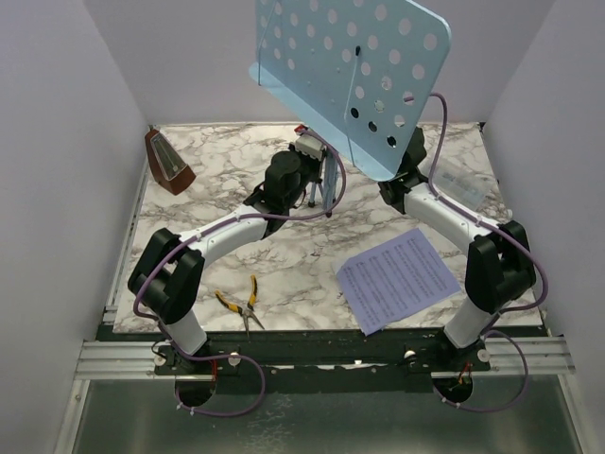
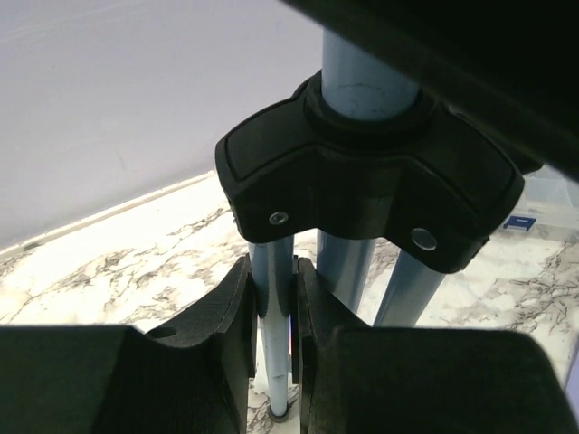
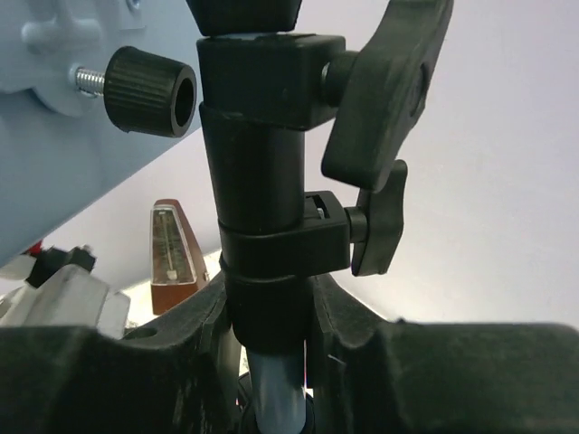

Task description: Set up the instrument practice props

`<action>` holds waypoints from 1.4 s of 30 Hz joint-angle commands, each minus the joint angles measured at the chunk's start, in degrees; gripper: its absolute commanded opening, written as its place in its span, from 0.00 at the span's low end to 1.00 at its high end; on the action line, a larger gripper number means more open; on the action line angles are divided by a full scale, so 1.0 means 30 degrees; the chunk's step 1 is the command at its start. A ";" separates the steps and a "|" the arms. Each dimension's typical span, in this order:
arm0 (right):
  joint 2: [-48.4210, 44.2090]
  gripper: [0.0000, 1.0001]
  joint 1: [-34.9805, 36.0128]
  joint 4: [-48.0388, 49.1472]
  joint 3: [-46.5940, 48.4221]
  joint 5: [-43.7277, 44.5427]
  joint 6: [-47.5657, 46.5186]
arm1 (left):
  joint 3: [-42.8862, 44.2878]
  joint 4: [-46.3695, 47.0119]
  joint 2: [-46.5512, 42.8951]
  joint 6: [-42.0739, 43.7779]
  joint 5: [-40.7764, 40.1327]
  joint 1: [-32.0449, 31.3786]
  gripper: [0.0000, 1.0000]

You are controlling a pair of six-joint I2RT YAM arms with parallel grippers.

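Your left hand (image 2: 274,334) pinches one tripod leg (image 2: 271,280) of the single music stand (image 1: 350,66), upright at far centre; your right hand (image 3: 267,330) clasps its post (image 3: 258,172). One music sheet (image 1: 397,279) lies near right, one metronome (image 1: 170,163) far left.

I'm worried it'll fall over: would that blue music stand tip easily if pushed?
Probably top-heavy: the music stand carries a wide top on one thin post. Its legs look narrow and close together, so a nudge would likely tip it. The tubes look stiff, not floppy.
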 commanded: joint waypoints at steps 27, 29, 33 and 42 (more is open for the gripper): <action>0.0092 0.00 -0.4244 0.5565 0.8857 -0.4029 0.3063 | -0.1926 -0.4349 -0.0045 -0.0415 -0.1791 0.0405 0.00; 0.0675 0.00 -0.4626 0.6492 0.9198 -0.5476 0.4064 | -0.2337 -0.5006 -0.0576 -0.0593 -0.1960 0.0905 0.00; 0.2612 0.00 -0.4918 0.7549 1.0875 -0.8506 0.6170 | -0.2975 -0.5653 -0.1529 -0.1354 -0.1190 0.1847 0.00; 0.5316 0.01 -0.4948 0.8620 1.2020 -1.3271 0.9457 | -0.4303 -0.6417 -0.2559 -0.2988 -0.1102 0.2038 0.00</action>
